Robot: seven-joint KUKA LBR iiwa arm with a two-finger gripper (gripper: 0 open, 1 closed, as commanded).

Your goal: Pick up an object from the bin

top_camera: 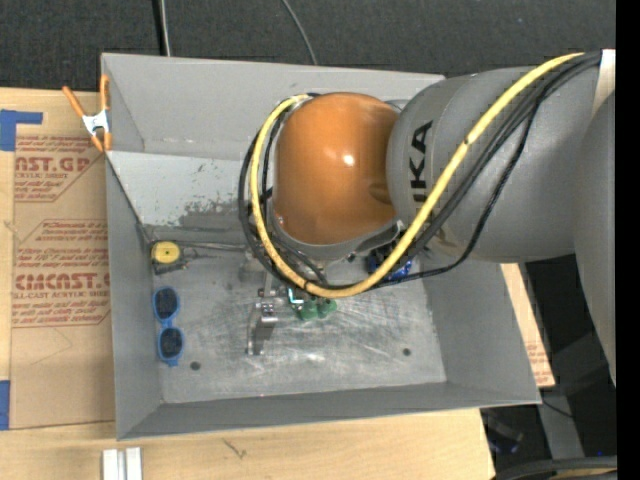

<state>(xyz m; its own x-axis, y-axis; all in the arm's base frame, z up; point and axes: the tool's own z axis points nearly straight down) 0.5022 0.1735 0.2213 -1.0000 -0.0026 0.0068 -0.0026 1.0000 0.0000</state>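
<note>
Small green crumpled object (318,309) lies near the middle of the grey metal bin (130,298), on the scuffed floor just beside the tool (260,330) and partly tucked under the wrist below the orange domed cover (325,168); it is the loose thing nearest the tool, so I judge it the likeliest pick, though I cannot rule out that it belongs to the wrist; the tool hangs low over bare floor, and I cannot tell whether it is apart or together; the round yellow object (165,254) and the blue two-lobed plastic piece (167,325) sit well apart, by the wall at the view's left; to do this well I would centre the tool over the green piece, come straight down, close only once it straddles the piece, then lift clear of the walls.
</note>
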